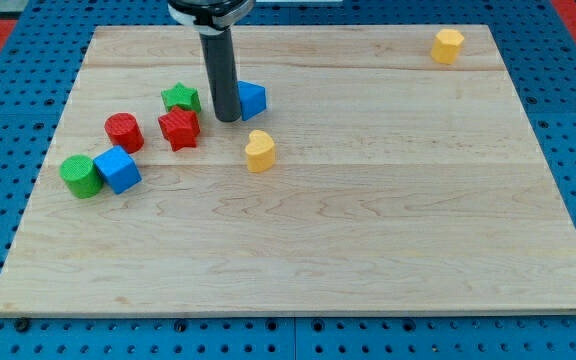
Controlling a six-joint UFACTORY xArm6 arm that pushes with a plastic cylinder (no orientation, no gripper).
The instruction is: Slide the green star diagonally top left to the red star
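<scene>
At the view's left of the wooden table [298, 250] a green cylinder [80, 175] stands touching a blue cube [118, 169] on its right. Just above them sits a red cylinder [123, 131], apart from both. Next comes the red star [179, 129], and just above it, nearly touching it, the green star [181, 97], the block the task names. It already lies close to where the task wants it, so I judge only a small correction is left.

Right of the two stars the dark rod comes down from the view's top; my tip [227, 118] rests on the table just beside the green star's right side, between it and a blue block [251, 100], whose shape is partly hidden by the rod. There is no claw on this arm, so nothing is held or opened; the rod only pushes.

The green star looks like a small, light, rigid piece that should slide easily on smooth wood. Its points make it prone to spin if struck off-centre, so the push should meet a notch or flat flank in line with its middle.

Further right lies a yellow heart-shaped block [259, 151], and far off at the top right corner a yellow block [447, 45].
</scene>
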